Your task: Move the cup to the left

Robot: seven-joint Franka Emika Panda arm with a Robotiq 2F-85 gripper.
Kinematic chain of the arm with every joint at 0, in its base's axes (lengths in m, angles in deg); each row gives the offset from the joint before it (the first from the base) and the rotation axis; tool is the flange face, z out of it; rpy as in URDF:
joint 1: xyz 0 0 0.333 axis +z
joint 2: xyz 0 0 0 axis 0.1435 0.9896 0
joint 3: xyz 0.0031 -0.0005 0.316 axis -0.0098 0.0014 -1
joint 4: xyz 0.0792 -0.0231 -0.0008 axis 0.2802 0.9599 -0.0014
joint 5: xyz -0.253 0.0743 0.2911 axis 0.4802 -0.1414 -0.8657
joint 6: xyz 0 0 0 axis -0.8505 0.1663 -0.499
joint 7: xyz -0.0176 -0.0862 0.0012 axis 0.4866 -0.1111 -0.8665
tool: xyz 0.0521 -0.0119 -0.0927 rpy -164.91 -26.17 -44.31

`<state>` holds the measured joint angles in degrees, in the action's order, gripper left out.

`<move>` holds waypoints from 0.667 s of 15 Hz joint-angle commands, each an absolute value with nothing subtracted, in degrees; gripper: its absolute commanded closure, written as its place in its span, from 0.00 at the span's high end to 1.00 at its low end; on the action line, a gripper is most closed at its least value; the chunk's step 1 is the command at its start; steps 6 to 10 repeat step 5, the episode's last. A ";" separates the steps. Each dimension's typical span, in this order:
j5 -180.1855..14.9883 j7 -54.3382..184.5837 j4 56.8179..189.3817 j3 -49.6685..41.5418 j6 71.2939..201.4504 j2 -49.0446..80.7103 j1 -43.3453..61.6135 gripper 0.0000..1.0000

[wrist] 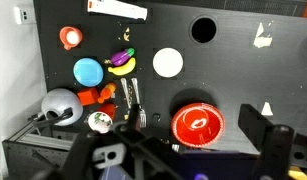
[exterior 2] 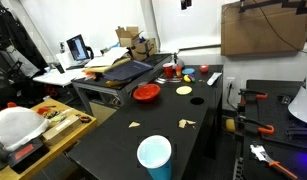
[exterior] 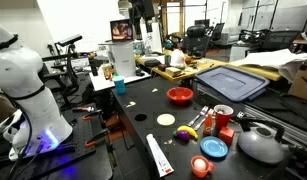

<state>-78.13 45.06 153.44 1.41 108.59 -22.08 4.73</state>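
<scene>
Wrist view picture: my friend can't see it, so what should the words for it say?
Looking straight down on a black table: a red bowl sits just above the blurry gripper at the bottom edge. Farther off are a white disc, a blue plate and toy fruit.

Setting: robotics lab or workshop.
Evidence:
- black tabletop (exterior: 143, 108) standing among cluttered workbenches
- white robot body (exterior: 21, 85) with a blue glow at its base
- lit monitor (exterior: 121, 30) on a desk behind, and a laptop (exterior 2: 78, 47) on another
- office chair (exterior: 198, 40)
- large cardboard box (exterior 2: 258, 30)
- dark blue bin lid (exterior: 233, 80)
- red-handled tools (exterior 2: 255, 97) on a side bench
- plain white walls
</scene>
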 commanded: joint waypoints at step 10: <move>-79.42 44.50 153.02 1.40 109.40 -21.36 4.25 1.00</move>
